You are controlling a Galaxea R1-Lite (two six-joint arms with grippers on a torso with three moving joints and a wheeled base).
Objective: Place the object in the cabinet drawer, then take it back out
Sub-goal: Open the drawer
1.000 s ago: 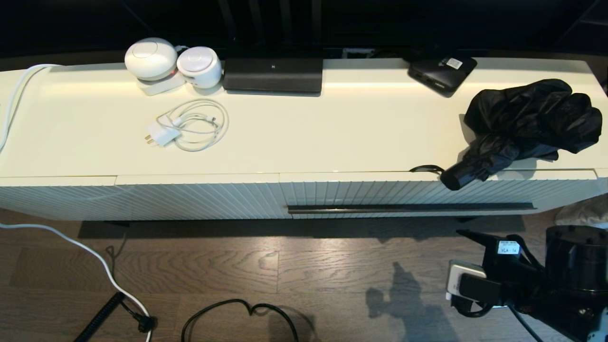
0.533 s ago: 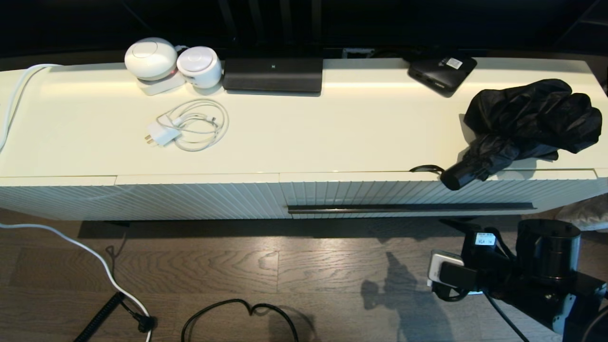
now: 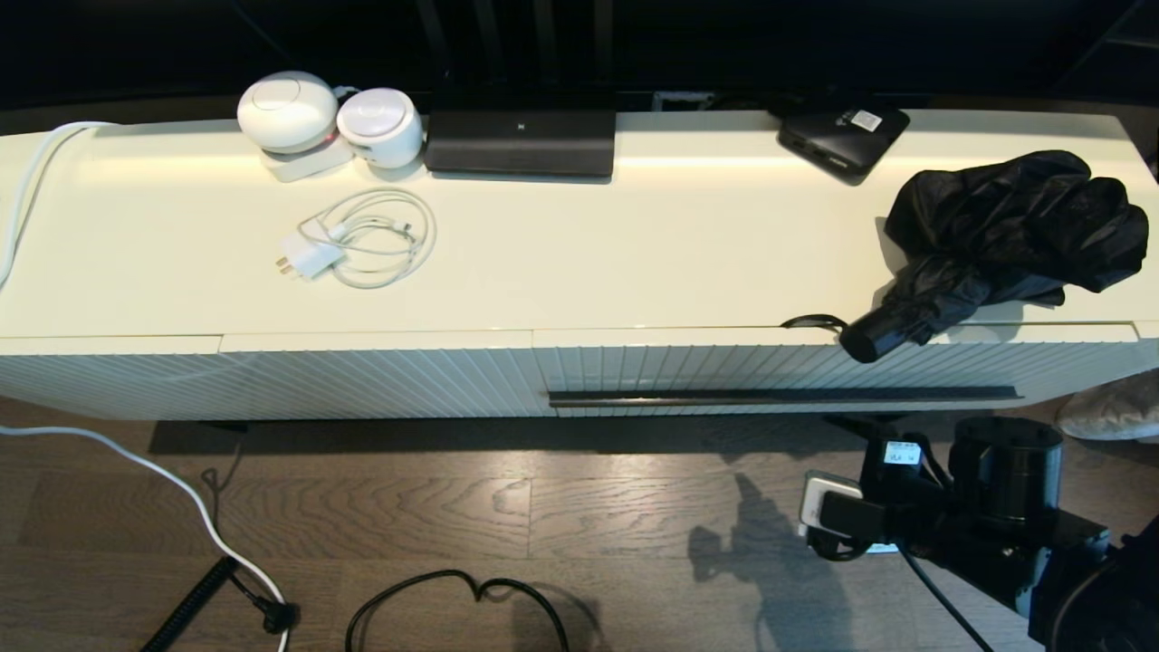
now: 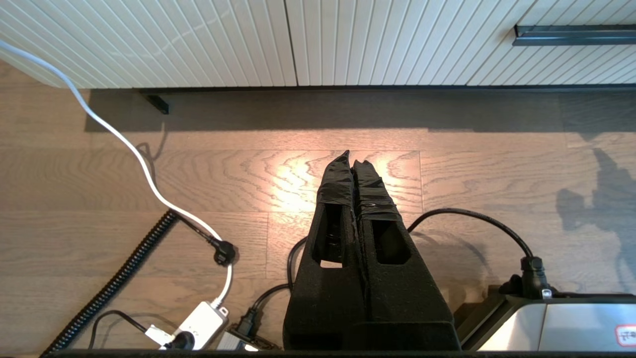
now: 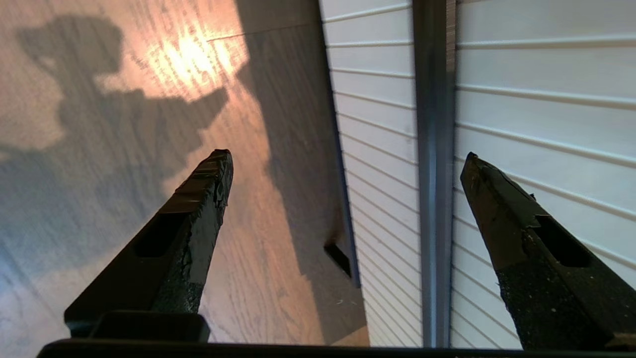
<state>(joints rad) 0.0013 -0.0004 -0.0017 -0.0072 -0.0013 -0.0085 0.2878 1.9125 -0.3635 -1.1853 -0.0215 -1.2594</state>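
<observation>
The object, a black folding umbrella (image 3: 1005, 226), lies on the cabinet top at the right. Its stubby handle (image 3: 869, 337) sticks out over the front edge, above the cabinet drawer (image 3: 815, 367). The drawer is closed, and its dark handle bar (image 3: 783, 396) runs along the ribbed front. My right gripper (image 5: 345, 154) is open and empty, low in front of the drawer's right part. In the right wrist view the handle bar (image 5: 433, 149) lies between its spread fingers, a short way ahead of the tips. My left gripper (image 4: 354, 156) hangs shut over the wooden floor, holding nothing.
On the cabinet top are a flat black box with a white label (image 3: 842, 136), a black device (image 3: 521, 140), two white round devices (image 3: 290, 113) and a white charger with coiled cable (image 3: 362, 240). Black and white cables (image 3: 453, 598) lie on the floor.
My right arm has moved forward and to the left, closer to the drawer front, and its jaws have opened wider. The umbrella and the drawer have not moved.
</observation>
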